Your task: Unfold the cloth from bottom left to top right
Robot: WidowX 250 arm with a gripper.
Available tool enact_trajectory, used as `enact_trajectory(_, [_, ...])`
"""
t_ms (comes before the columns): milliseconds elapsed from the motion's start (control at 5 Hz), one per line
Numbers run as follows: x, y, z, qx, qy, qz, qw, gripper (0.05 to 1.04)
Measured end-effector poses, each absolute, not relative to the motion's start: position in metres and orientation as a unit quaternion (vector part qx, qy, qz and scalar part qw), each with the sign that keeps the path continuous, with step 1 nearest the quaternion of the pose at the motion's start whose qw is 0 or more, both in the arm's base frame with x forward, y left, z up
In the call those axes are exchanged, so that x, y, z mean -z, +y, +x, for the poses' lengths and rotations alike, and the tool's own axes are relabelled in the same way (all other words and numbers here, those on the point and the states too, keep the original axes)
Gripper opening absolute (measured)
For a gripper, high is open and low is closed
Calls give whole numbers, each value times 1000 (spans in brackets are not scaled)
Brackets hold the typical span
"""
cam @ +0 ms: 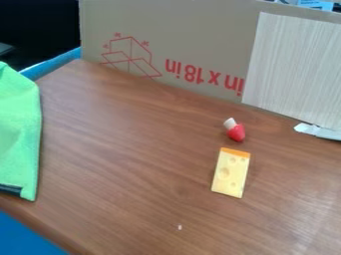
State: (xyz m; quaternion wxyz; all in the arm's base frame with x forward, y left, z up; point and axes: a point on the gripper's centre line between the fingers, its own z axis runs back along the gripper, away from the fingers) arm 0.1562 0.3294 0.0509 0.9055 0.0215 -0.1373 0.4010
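Observation:
The bright green cloth (pixel 19 132) lies at the left edge of the camera view, partly cut off by that edge. Its right side runs down the table's left part, and a dark strip crosses its lower corner. How the cloth is folded I cannot tell from the part that shows.
A toy cheese slice (pixel 231 172) lies right of centre on the wooden table (pixel 133 149), with a small red and white toy (pixel 235 130) just above it. A cardboard panel (pixel 180 30) stands along the back; a whitish object (pixel 318 131) lies at the right edge.

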Motion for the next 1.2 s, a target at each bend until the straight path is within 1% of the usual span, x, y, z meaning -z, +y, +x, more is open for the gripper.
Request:
enact_trajectory(200, [-51,326,157,-396,-137,12,908,51])
enact_trajectory(400, [-51,320,155,-404,-123,-6,906,51])
enact_trajectory(600, [-79,319,156,-433,-135,46,890,51])
enact_trajectory(800, [-90,303,170,-444,-125,92,882,51])
enact_trajectory(1000, [-97,290,184,-462,-106,131,871,51])
enact_trajectory(1200, [-98,272,207,-484,-75,217,844,51])
